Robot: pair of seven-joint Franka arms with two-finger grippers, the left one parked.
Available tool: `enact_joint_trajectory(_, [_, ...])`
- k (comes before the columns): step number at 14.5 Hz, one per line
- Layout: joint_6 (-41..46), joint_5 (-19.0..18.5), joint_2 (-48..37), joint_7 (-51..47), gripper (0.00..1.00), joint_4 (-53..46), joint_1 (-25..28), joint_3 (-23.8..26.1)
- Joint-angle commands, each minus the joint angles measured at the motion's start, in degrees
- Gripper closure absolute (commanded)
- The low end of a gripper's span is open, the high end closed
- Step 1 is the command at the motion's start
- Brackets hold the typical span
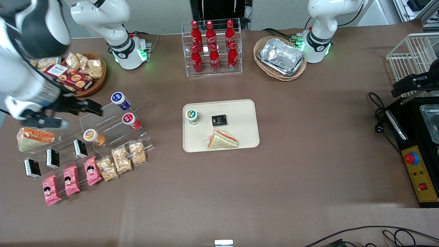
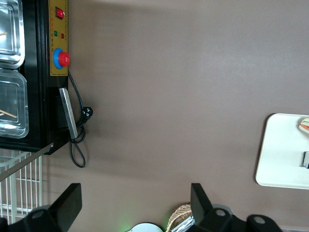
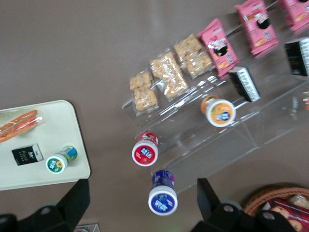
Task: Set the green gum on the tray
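Observation:
The green gum (image 1: 192, 116) stands upright with its white lid up on the cream tray (image 1: 240, 113), at the tray's edge toward the working arm's end. It also shows in the right wrist view (image 3: 60, 161), on the tray (image 3: 53, 123). My gripper (image 1: 93, 107) is open and empty, well away from the tray. It hovers over the clear stepped display stand (image 1: 113, 127), beside the blue gum bottle (image 1: 120, 100). In the wrist view the gripper (image 3: 142, 205) has its fingers (image 3: 77, 198) spread wide, with the blue bottle (image 3: 162, 195) between them below. The tray's corner shows in the left wrist view (image 2: 280, 154).
A sandwich (image 1: 222, 140) and a small black box (image 1: 219, 120) lie on the tray. The stand holds a red bottle (image 1: 130, 120), an orange bottle (image 1: 93, 136), black boxes and snack packs. A cookie basket (image 1: 80, 73), a cola rack (image 1: 212, 46) and a foil-tray basket (image 1: 280, 56) stand farther back.

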State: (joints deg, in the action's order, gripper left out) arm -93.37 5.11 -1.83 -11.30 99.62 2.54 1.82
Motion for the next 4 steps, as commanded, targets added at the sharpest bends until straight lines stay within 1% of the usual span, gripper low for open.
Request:
enact_joint_trajectory(1, [5.83, -1.42, 2.36, 0.58, 0.01, -8.29, -2.19, 0.38])
enact_joint_trajectory(4, [7.68, -1.59, 2.36, 0.58, 0.01, -8.92, -2.19, -0.50])
